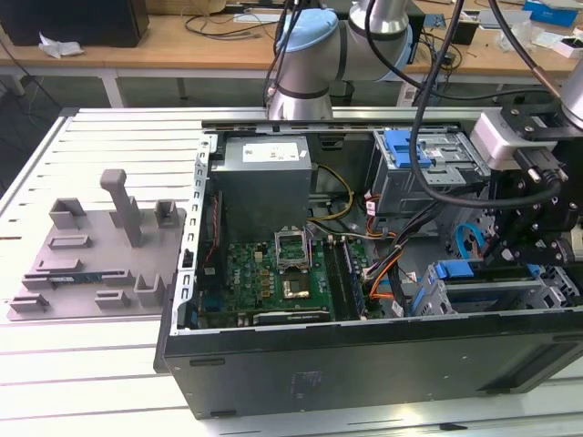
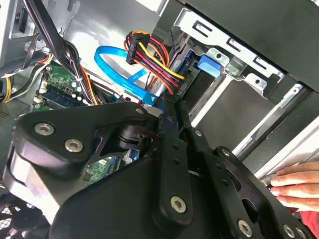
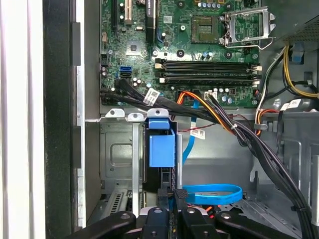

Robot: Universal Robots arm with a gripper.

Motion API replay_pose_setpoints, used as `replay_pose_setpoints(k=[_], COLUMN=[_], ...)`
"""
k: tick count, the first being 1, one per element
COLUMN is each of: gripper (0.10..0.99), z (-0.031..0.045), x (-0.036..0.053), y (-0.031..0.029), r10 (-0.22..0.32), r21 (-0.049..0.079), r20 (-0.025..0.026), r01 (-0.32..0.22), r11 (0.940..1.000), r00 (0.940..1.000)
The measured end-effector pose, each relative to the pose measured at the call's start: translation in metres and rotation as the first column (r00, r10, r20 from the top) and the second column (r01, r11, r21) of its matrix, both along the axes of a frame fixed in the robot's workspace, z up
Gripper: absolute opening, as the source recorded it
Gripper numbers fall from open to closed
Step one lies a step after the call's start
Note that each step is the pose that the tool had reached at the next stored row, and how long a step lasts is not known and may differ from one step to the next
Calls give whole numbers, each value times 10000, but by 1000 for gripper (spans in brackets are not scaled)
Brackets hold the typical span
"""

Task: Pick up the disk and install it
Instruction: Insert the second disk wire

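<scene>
The gripper (image 3: 175, 201) has its fingers nearly closed, right at the blue bracket of the disk (image 3: 162, 149). The disk sits in the metal drive cage (image 3: 117, 149) inside the computer case (image 1: 364, 364). A hand (image 2: 295, 186) rests nearby.

A white slatted metal table (image 1: 91, 382) carries an open black computer case (image 1: 364, 364) and, towards the exterior view's left, a grey plastic fixture (image 1: 91, 264).

This is a robotics lab: an opened computer case (image 1: 364, 273) sits on a slatted metal table (image 1: 100, 382), cluttered wooden benches (image 1: 182, 41) at twelve o'clock.
</scene>
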State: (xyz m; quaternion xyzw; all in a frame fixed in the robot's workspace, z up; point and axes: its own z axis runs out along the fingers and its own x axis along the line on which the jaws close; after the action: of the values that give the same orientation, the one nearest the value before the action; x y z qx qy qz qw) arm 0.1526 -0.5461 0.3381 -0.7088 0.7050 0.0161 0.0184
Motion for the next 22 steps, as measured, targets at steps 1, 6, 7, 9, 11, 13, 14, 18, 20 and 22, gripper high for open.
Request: replay_pose_setpoints(k=[1, 6, 7, 9, 11, 13, 14, 18, 20, 22], gripper=[161, 294, 294, 357, 357, 357, 357, 278, 212, 106], z=[0, 22, 38, 87, 211, 320, 368, 469, 487, 491], x=[0, 0, 0, 0, 0, 0, 0, 0, 0, 0], y=[0, 0, 0, 1, 26, 79, 110, 253, 323, 419], r10=[0, 0, -1, 0, -1, -2, -1, -1, -2, -1], r21=[1, -5, -11, -28, -124, -274, -349, -687, -840, -1131], r20=[0, 0, 0, 0, 0, 0, 0, 1, 0, -1], r01=[0, 0, 1, 0, 1, 2, 1, 1, 2, 1], r11=[10000, 10000, 10000, 10000, 9999, 9996, 9994, 9976, 9965, 9936], r00=[10000, 10000, 10000, 10000, 10000, 10000, 10000, 10000, 10000, 10000])
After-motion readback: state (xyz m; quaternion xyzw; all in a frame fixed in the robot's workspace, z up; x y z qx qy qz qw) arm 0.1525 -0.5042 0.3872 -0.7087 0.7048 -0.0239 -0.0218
